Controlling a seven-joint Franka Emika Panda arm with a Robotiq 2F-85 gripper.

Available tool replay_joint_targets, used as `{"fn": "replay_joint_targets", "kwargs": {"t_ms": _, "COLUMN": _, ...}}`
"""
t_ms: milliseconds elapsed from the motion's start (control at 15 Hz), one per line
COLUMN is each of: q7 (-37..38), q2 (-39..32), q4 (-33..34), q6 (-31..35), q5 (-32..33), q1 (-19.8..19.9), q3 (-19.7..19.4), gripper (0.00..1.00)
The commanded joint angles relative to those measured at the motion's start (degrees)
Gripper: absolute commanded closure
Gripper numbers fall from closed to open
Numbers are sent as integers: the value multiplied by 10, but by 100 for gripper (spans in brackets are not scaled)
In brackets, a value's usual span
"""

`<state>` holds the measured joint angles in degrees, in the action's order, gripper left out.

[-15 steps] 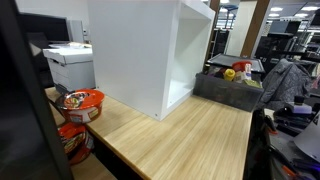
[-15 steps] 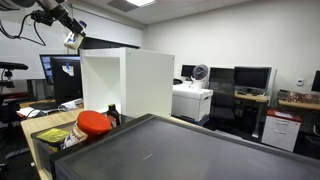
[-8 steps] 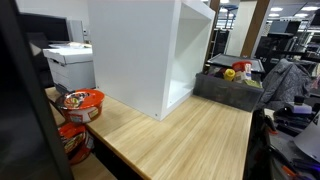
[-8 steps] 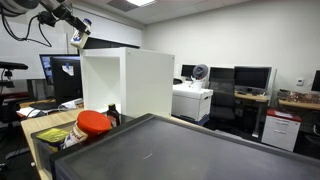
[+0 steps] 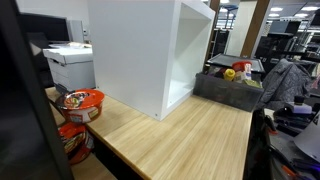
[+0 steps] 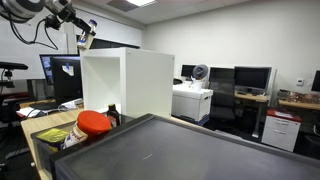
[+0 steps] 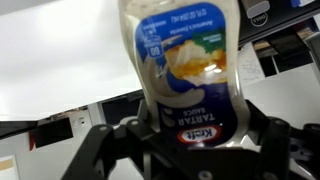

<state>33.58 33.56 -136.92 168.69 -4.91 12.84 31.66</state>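
Note:
My gripper is shut on a Kraft tartar sauce bottle, a pale squeeze bottle with a blue and yellow label that fills the wrist view. In an exterior view the gripper with the bottle hangs high above the back top edge of a tall white open-fronted cabinet. The cabinet also shows in the other exterior view, standing on a light wooden table; the gripper is out of that view.
A red instant-noodle bowl sits on the table's corner beside the cabinet, seen as a red lid in another view. A dark bin with food jars and bottles stands on the back of the table. Printers, monitors and office desks surround the area.
The arm has carried the bottle to the right, from left of the cabinet to above its back top edge. Nothing else has moved.

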Motion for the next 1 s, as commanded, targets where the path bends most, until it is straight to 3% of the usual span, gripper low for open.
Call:
{"fn": "replay_joint_targets", "kwargs": {"t_ms": 0, "q7": 45, "q2": 8, "q4": 7, "q6": 23, "q5": 18, "q1": 48, "q3": 20, "gripper": 38}}
{"fn": "replay_joint_targets", "kwargs": {"t_ms": 400, "q7": 88, "q2": 19, "q4": -3, "q6": 54, "q5": 16, "q1": 110, "q3": 51, "gripper": 38}}
{"fn": "replay_joint_targets", "kwargs": {"t_ms": 933, "q7": 134, "q2": 61, "q4": -25, "q6": 137, "q5": -4, "q1": 222, "q3": 139, "gripper": 38}}
